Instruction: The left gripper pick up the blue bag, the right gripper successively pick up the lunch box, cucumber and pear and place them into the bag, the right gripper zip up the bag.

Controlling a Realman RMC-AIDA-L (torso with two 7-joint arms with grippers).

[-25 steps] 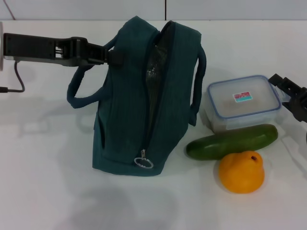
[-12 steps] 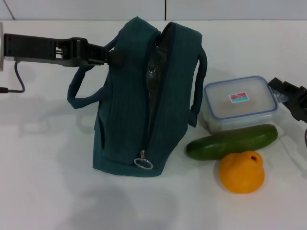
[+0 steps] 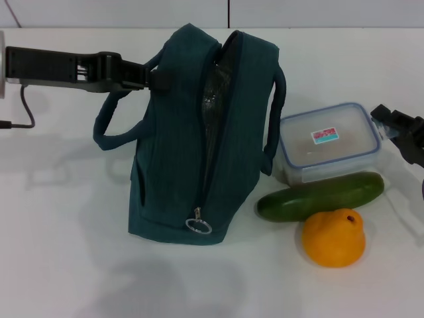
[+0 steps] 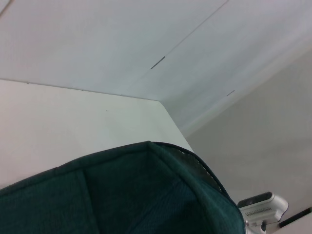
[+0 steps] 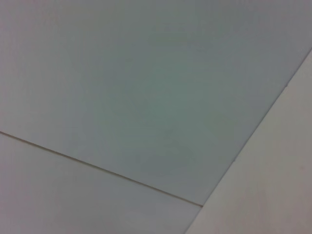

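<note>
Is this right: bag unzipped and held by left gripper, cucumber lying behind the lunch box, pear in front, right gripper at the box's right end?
Not quite. The head view shows the cucumber lying in front of the lunch box, between it and the pear. The rest stands: the blue bag is unzipped, left gripper at it, right gripper at the box's right end.

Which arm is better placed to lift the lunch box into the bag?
Right. The right gripper is at the lunch box's edge, while the left gripper is against the blue bag's upper side.
</note>
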